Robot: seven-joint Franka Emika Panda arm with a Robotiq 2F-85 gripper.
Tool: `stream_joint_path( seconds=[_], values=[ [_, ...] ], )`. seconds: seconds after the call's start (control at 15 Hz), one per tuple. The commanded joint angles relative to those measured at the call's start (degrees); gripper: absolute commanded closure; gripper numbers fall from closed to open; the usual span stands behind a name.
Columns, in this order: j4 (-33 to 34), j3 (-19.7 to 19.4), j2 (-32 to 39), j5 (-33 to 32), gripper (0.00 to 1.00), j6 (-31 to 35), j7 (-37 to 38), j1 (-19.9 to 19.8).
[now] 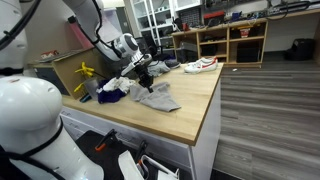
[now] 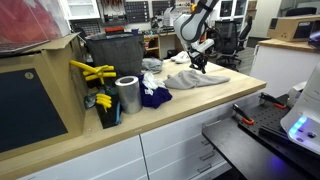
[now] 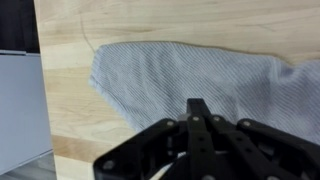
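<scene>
We hover tool [image 3: 197, 105], jaws together, nothing gripped, over grey cloth [image 3: 180, 70] on worktop [image 3: 65, 100], frame centre. Approach step, prob.; grasp needs opening first.

We count two grey cloths [image 2: 195, 80], one dark blue cloth [image 2: 155, 97] and one silver can [image 2: 127, 95]. There is one wooden table [image 2: 215, 101] and one gripper [image 3: 198, 105]. Of yellow tools [image 2: 92, 71] we see at least two.
</scene>
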Motion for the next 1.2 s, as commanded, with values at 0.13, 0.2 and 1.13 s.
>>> stream_joint_path(
  seconds=[0.13, 0.2, 1.13],
  values=[
    [-0.26, -1.63, 2.73, 1.12, 1.0, 4.44, 7.81, -2.16],
    [-0.29, -1.64, 3.11, 1.6, 1.0, 5.17, 8.75, -2.41],
    [-17.09, -6.18, 0.76, 0.55, 1.0, 25.99, 20.68, -2.29]
  ],
)
